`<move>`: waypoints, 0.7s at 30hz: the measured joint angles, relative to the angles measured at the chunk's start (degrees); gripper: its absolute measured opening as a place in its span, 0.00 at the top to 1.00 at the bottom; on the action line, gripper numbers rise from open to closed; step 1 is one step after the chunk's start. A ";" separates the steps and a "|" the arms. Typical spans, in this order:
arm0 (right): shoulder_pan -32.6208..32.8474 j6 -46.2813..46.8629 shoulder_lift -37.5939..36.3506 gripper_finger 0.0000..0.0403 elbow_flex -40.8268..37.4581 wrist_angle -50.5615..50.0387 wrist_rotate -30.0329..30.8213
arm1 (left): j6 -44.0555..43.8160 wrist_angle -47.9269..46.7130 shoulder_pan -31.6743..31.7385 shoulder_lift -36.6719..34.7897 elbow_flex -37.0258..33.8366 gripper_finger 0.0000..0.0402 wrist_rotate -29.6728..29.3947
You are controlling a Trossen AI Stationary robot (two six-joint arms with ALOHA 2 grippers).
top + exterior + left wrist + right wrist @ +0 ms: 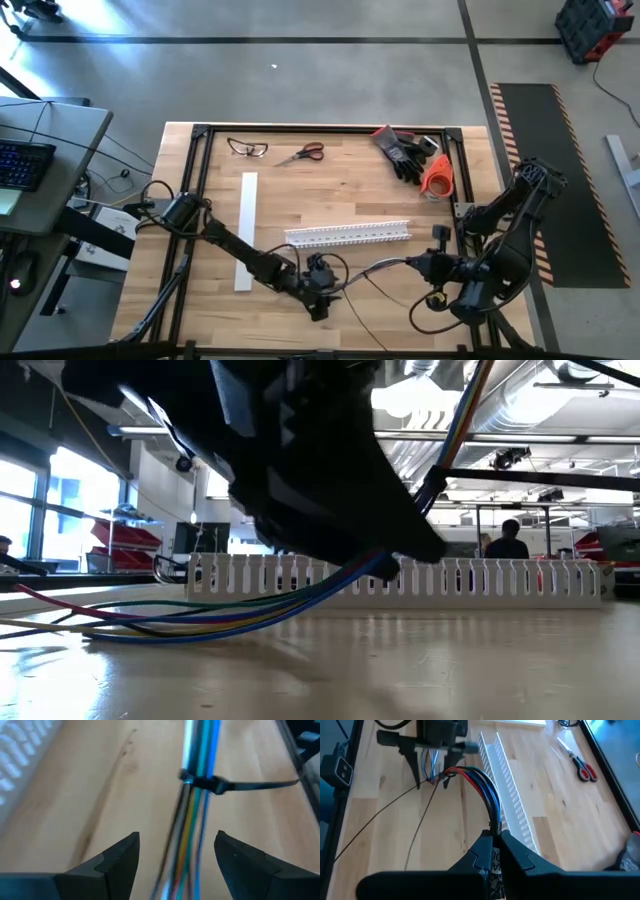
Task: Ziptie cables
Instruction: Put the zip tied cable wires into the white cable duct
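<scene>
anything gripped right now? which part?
Right gripper is shut on the cables at one end. Left gripper is open, straddling them below a ziptie.

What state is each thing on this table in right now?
cables: bundled, two zipties around them, stretched between both grippers
zipties: closed round the bundle, tails sticking out
left gripper: open, fingers either side of the cables, not gripping
right gripper: shut on the cables' end
scissors: closed, lying flat
white slotted channel: lying empty beside the cables
glasses: lying unused

We see a wooden desk (340, 195) holding a white slotted channel (348, 233) beyond the jaws, scissors (301, 154), glasses (247, 148), gloves (405, 152).
</scene>
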 joint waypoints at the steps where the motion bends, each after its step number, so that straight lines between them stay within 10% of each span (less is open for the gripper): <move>1: 0.00 -0.27 0.00 1.00 0.33 -0.26 0.03 | 0.07 1.90 0.02 0.64 0.00 0.42 0.50; 8: 0.80 0.04 -0.02 1.00 2.83 -2.75 0.24 | -2.33 2.55 0.52 2.51 0.07 0.52 2.68; 14: 3.05 7.48 -0.05 1.00 5.38 -10.19 1.02 | -2.88 -0.94 0.08 1.67 0.41 0.93 5.09; 21: 2.55 12.82 -0.07 1.00 3.72 -14.29 1.49 | -2.64 -30.38 -0.35 -8.81 8.18 0.99 3.38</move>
